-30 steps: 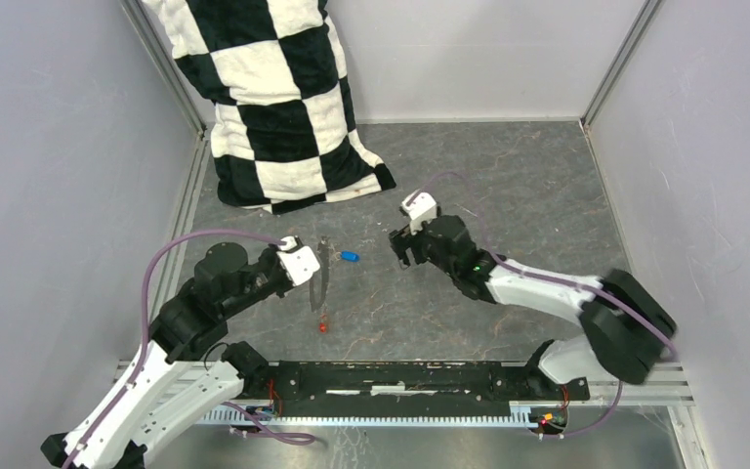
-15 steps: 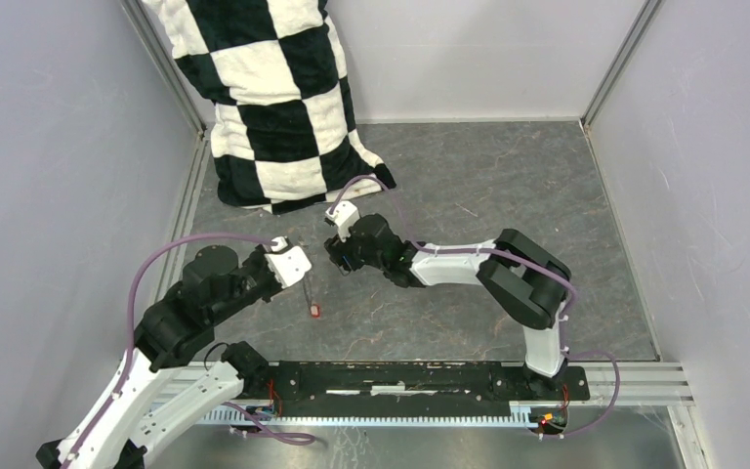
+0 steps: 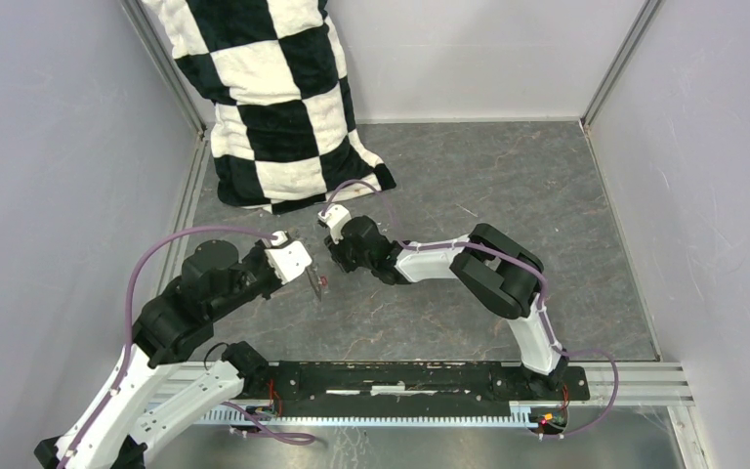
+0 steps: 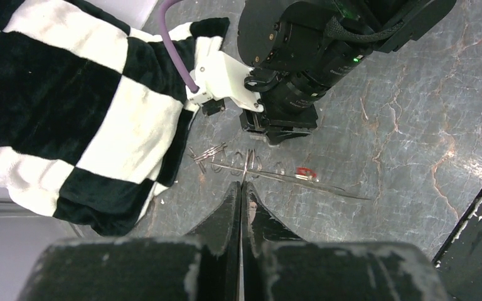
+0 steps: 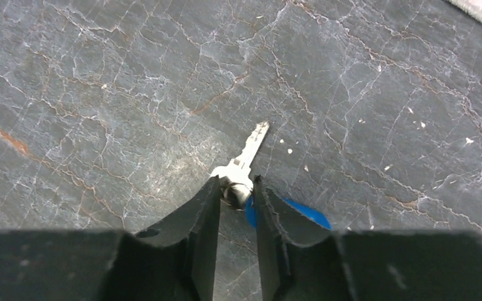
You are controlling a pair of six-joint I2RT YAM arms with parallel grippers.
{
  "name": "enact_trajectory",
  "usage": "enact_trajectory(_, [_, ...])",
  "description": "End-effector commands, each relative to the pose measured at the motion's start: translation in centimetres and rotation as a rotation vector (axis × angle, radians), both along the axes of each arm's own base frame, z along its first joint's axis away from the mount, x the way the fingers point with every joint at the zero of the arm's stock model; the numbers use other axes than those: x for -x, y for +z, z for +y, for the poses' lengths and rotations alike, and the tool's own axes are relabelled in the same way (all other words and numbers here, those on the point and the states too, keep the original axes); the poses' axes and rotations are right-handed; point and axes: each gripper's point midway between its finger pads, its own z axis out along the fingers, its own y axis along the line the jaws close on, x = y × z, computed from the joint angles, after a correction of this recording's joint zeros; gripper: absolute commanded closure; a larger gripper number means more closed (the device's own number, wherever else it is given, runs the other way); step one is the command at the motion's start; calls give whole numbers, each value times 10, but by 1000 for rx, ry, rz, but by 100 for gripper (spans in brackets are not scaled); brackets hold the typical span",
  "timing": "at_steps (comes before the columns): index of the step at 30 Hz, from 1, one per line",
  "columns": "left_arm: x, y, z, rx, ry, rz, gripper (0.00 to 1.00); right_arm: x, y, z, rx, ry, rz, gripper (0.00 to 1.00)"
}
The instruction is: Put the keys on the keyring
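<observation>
Squarely straddled by the narrowed jaws of the right end effector (image 5: 236,183), whether gripped cannot be told, the blue key (image 5: 246,160) is pointed toward one o'clock.

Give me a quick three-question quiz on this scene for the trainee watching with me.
1. True or false: the left gripper is shut on the keyring.
2. The right gripper straddles a key of which colour: A red, B blue, C none?
3. Short answer: what does the blue key lie on?

Key: 1 true; 2 B; 3 the table.
</observation>
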Motion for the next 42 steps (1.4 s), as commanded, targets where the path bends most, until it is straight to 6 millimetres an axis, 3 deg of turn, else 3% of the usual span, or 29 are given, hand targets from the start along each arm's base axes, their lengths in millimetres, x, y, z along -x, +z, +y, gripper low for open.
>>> enact_trajectory(1, [0, 24, -7, 85, -2, -21, 98, 1, 13, 0, -43, -10, -17, 72])
enact_trajectory(7, [0, 22, -13, 95, -24, -12, 98, 16, 31, -16, -87, 43, -18, 99])
enact_trajectory(14, [0, 18, -22, 104, -63, 3, 98, 34, 40, -39, -118, 120, 19, 100])
enact_trajectory(21, [4, 10, -30, 95, -111, 40, 98, 62, 43, -58, -128, 202, 54, 100])
enact_trajectory(24, [5, 5, -34, 95, -125, 56, 98, 75, 54, -66, -165, 218, 48, 100])
enact_trajectory(33, [10, -15, -46, 147, -154, 126, 98, 120, 116, -94, -321, 312, -5, 100])
enact_trajectory(37, [11, -12, -56, 208, -185, 123, 98, 144, 155, -101, -396, 383, -47, 100])
enact_trajectory(42, [14, -11, -71, 276, -216, 182, 98, 158, 197, -104, -480, 410, -114, 100])
